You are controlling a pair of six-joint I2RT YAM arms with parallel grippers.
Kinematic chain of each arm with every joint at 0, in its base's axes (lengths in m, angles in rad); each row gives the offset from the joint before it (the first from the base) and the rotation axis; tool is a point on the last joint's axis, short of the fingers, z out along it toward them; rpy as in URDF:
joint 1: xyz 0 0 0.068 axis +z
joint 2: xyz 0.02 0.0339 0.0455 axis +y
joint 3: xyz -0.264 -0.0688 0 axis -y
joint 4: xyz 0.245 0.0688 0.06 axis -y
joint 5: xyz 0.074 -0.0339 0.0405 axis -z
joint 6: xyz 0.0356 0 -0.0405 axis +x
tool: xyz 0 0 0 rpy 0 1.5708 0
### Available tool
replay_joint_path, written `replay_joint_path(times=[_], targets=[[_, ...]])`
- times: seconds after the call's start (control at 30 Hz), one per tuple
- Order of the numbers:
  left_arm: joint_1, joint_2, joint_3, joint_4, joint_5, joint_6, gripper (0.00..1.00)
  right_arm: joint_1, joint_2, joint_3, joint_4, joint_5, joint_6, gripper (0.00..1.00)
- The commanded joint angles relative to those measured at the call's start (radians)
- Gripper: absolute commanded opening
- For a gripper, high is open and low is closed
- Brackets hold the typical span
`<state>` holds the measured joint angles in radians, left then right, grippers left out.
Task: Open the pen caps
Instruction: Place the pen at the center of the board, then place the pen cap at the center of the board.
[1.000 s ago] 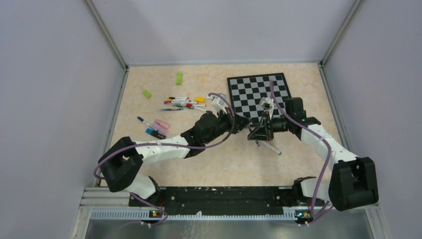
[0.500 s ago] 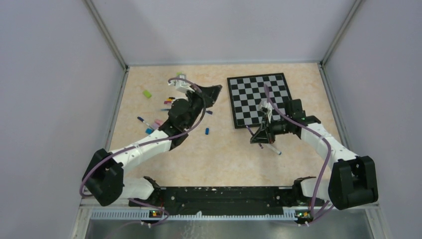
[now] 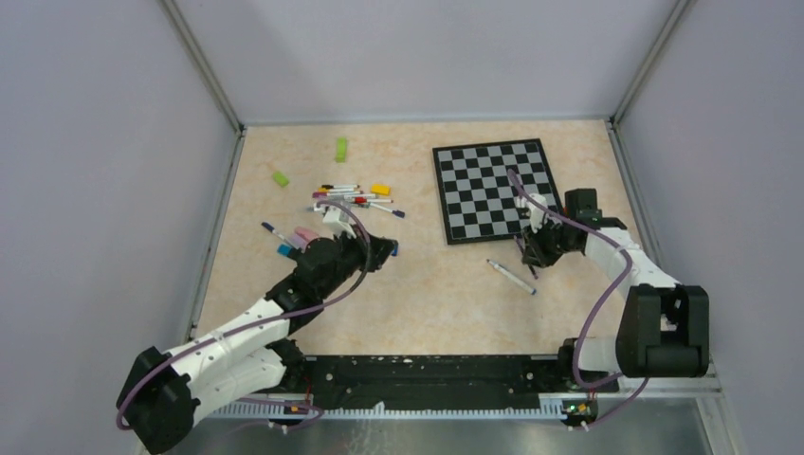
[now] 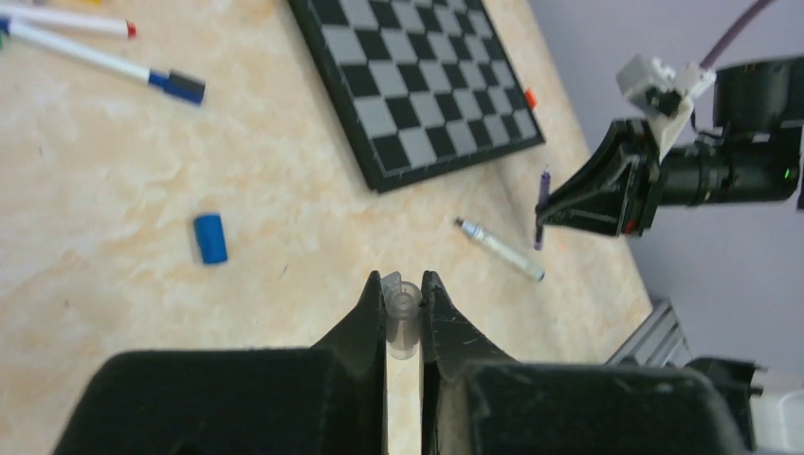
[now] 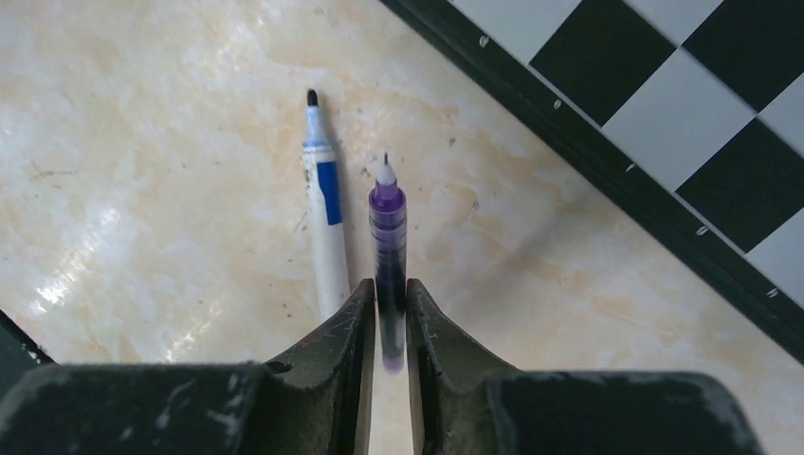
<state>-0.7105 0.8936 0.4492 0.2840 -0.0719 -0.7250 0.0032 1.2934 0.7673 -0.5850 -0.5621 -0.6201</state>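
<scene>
The left gripper [image 4: 403, 284] is closed almost completely on a small clear pen cap [image 4: 403, 318], which stands upright between the fingertips above the worktop [image 3: 427, 294]. In the left wrist view a loose blue cap [image 4: 210, 237] lies on the worktop at 10 o'clock from those fingertips.

The right gripper [image 5: 387, 294] is nearly closed on an uncapped purple pen [image 5: 387, 218], gripping the barrel with the tip pointing away from it. It hangs off the chessboard's [image 3: 493, 190] 5 o'clock corner. An uncapped white pen with a blue band [image 5: 324, 227] lies just beside the purple pen, at its 9 o'clock.

In the top view, a cluster of pens [image 3: 353, 197] lies at 11 o'clock from the left gripper.
</scene>
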Motion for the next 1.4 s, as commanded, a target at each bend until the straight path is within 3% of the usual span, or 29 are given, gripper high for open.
replay_joint_path(times=[0.0, 0.4, 0.63, 0.9, 1.2, 1.37], targets=[[-0.004, -0.03, -0.05, -0.03, 0.106, 0.016, 0.0, 0.001, 0.07, 0.036, -0.041, 0.089, -0.047, 0.17], [-0.003, 0.039, -0.08, 0.026, 0.149, 0.011, 0.0, 0.0, 0.123, 0.05, -0.055, 0.075, -0.032, 0.22], [-0.014, 0.116, -0.025, -0.032, 0.121, -0.006, 0.0, 0.0, 0.086, 0.053, -0.043, 0.036, -0.016, 0.26], [-0.095, 0.319, 0.161, -0.202, -0.048, 0.063, 0.0, 0.001, 0.061, 0.061, -0.039, 0.003, -0.005, 0.27], [-0.107, 0.619, 0.407, -0.397, -0.19, 0.151, 0.03, 0.001, 0.029, 0.062, -0.035, -0.012, 0.0, 0.27], [-0.106, 0.74, 0.516, -0.483, -0.24, 0.183, 0.1, 0.001, 0.015, 0.063, -0.038, -0.022, 0.0, 0.27]])
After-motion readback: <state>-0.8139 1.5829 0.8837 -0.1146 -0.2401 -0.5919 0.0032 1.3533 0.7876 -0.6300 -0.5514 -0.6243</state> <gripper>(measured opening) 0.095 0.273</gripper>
